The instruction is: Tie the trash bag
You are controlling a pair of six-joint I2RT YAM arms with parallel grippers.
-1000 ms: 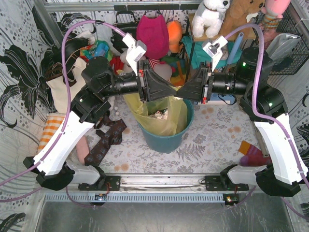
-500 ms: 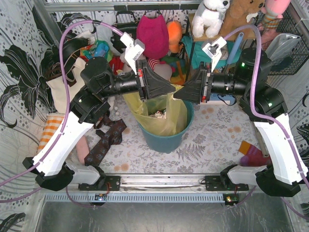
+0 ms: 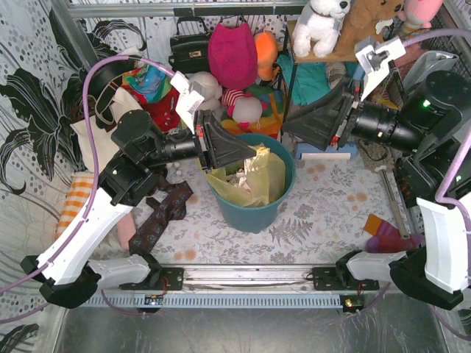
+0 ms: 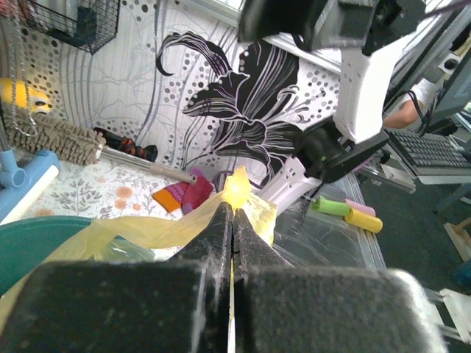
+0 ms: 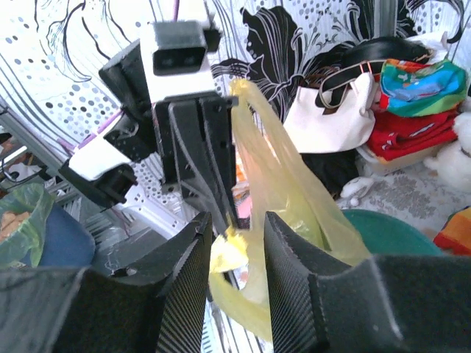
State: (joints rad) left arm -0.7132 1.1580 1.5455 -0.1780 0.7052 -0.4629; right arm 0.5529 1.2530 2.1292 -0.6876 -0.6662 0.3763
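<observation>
Evidently mid-tie, the left gripper point(image 3: 252, 150) is clamped on a corner of the trash bag point(image 3: 259, 181) hanging below it in the teal bin point(image 3: 254, 215); the right gripper point(image 3: 288, 123), jaws apart and empty, probably needs the other corner.

2 black-and-white arms point(image 3: 81, 235), looping purple cables point(image 3: 85, 110), white wrist cameras point(image 3: 188, 92)

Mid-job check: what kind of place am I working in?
Probably a lab test cell staged as a cluttered room: flower-print curtains around the table, plush toys at the back, a computer keyboard beyond.
</observation>
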